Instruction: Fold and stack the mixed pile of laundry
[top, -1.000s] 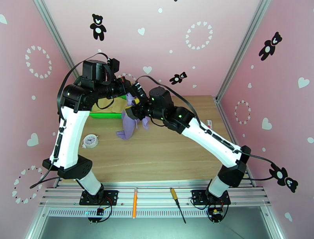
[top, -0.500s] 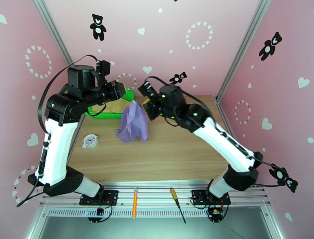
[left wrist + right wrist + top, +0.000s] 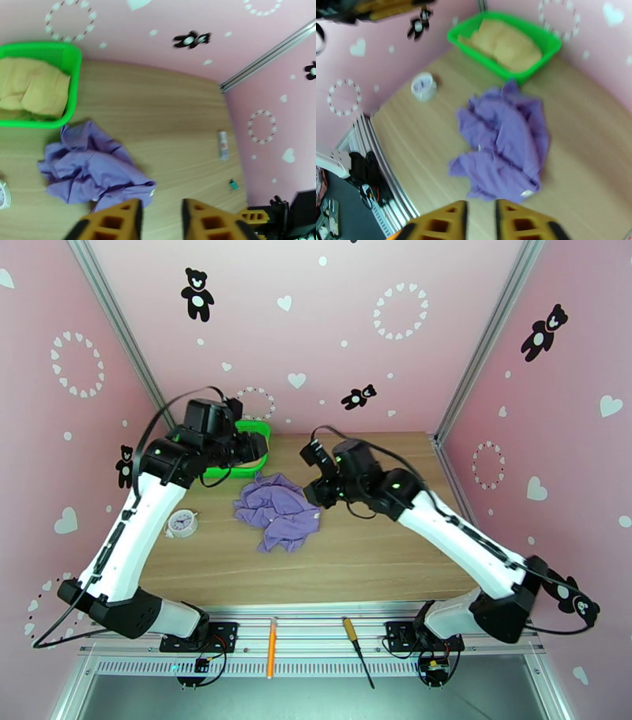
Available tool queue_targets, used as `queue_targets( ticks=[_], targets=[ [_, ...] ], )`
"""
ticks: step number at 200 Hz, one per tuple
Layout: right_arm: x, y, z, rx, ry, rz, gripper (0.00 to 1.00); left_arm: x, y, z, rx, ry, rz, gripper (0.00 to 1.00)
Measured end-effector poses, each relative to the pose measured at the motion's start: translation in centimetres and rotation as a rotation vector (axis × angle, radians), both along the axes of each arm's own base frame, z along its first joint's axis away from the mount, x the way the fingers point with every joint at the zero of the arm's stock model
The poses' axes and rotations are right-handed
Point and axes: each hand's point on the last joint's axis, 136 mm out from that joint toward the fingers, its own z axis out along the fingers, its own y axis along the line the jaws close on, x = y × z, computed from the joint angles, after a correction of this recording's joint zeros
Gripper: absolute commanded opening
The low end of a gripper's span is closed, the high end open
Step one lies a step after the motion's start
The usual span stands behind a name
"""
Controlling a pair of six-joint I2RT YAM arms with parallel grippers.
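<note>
1 green basket, tan garment inside

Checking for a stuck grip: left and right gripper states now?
Left gripper: open, holding nothing.
Right gripper: open, holding nothing.

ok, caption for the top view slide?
Purple shirt crumpled on the table; tan garment in the green basket.

Wooden table carries purple shirt, green basket and, seemingly, a clock.
</note>
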Motion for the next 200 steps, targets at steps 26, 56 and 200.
queue_targets(
  ticks=[26, 56, 200],
  targets=[
    [-1.2, -0.9, -9.1, -0.091, 0.236, -0.092, 0.56, -2.1, 0.7, -10.5, 0.054, 0.223, 0.029, 0.53],
    [-0.9, -2.9, -13.3, -0.14, 0.346, -0.206, 0.6, -5.7, 0.6, -19.8, 0.1, 0.437, 0.027, 0.69],
    [2.2, -6.4, -11.9, -0.105, 0.3, -0.318, 0.61, -8.2, 0.6, -28.1, 0.3, 0.519, 0.063, 0.82]
  ],
)
